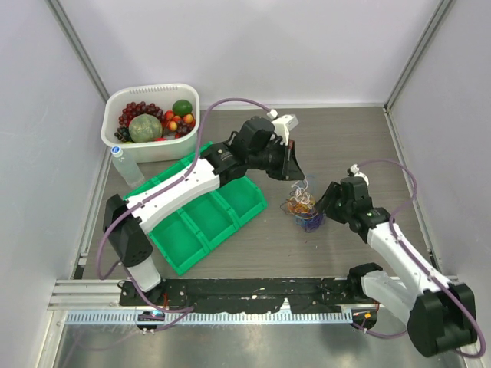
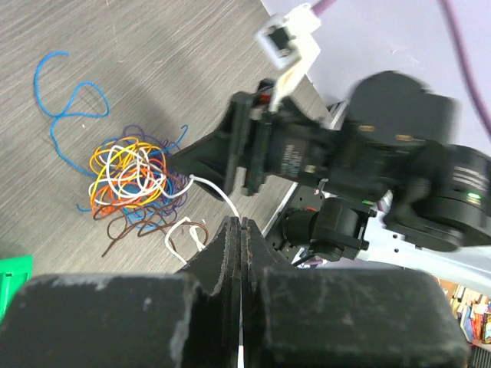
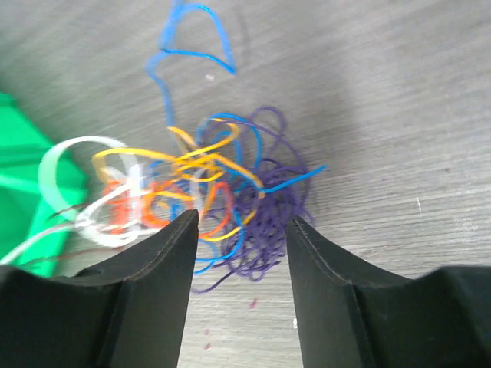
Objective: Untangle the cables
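Observation:
The cables (image 1: 303, 205) lie in one tangled heap of purple, blue, orange, yellow, white and brown loops on the grey table, between my two grippers. In the left wrist view the heap (image 2: 130, 178) sits at left, with a blue strand (image 2: 65, 115) trailing away from it. My left gripper (image 2: 241, 224) is shut on a white cable (image 2: 211, 188) that runs from the heap into its jaws; from above, this gripper (image 1: 295, 172) is just behind the heap. My right gripper (image 3: 244, 222) is open and empty, its fingers astride the near edge of the heap (image 3: 230, 184); from above, it (image 1: 326, 205) is at the heap's right side.
A green divided tray (image 1: 207, 218) lies left of the heap, and its corner shows in the right wrist view (image 3: 23, 153). A white basket of fruit (image 1: 184, 98) and a clear bottle (image 1: 123, 165) stand at the back left. Grey walls enclose the table.

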`<state>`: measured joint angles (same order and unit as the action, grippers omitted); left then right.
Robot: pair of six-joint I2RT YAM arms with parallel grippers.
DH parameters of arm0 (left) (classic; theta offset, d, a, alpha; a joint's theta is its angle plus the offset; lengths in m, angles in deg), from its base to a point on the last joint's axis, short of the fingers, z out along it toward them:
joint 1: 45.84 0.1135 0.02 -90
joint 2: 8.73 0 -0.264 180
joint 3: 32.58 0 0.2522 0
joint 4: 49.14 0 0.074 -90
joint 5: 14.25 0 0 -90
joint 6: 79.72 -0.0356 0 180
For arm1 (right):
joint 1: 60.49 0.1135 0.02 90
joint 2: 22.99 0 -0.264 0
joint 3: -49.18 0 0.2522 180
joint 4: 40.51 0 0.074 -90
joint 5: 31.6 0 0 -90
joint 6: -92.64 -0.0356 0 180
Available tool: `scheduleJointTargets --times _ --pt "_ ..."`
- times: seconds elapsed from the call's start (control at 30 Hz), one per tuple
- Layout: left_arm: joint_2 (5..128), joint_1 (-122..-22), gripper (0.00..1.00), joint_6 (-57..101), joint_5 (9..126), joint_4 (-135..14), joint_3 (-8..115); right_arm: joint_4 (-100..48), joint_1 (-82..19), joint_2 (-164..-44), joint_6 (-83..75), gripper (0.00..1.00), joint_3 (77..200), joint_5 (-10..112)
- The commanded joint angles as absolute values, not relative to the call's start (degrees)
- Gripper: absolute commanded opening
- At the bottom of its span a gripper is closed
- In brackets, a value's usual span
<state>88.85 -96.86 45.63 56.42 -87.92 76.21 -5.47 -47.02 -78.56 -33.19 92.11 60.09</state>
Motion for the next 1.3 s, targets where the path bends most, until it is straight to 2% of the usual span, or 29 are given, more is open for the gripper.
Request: scheduleJointTargets --times 0.0,0.07,0.27,0.4,0.67,0.83,0.93,1.07,1.17,1.27 --pt "89.8 -97.1 0.00 46.1 55.5 -87.9 78.8 -0.6 -47.1 -69.0 -29.2 0.57 98.0 55.0" --pt "90.2 -97.1 0.00 46.2 55.4 -88.0 79.2 -0.1 -47.1 -65.6 -27.1 0.60 98.9 50.9" --pt "90.0 -97.1 0.00 46.7 55.3 -87.8 79.4 -10.2 -47.1 -59.8 -29.3 0.61 98.2 34.5" --pt "89.3 -97.1 0.00 48.2 53.4 -86.5 79.4 -17.2 -47.1 -60.1 -31.0 0.62 97.1 33.3" --pt "85.5 -97.5 0.00 55.0 44.1 -76.3 79.9 -30.4 -47.0 -75.5 -34.8 0.58 93.3 44.0" --pt "88.4 -97.7 0.00 56.1 43.3 -80.1 93.4 -30.5 -47.3 -87.8 -40.4 0.55 88.2 54.5" --pt "90.1 -97.7 0.00 54.8 45.8 -85.0 101.7 -24.1 -47.8 -87.9 -42.7 0.55 87.7 61.0" --pt "90.9 -97.7 0.00 52.9 50.1 -88.8 106.8 -17.7 -48.1 -81.8 -43.1 0.58 88.2 71.2" --pt "90.8 -97.7 0.00 53.3 51.7 -87.4 107.7 -13.7 -49.9 -80.3 -41.0 0.60 90.5 73.5" --pt "91.1 -97.7 0.00 53.4 51.1 -87.0 107.8 -10.9 -51.7 -77.9 -35.9 0.60 93.2 70.6"
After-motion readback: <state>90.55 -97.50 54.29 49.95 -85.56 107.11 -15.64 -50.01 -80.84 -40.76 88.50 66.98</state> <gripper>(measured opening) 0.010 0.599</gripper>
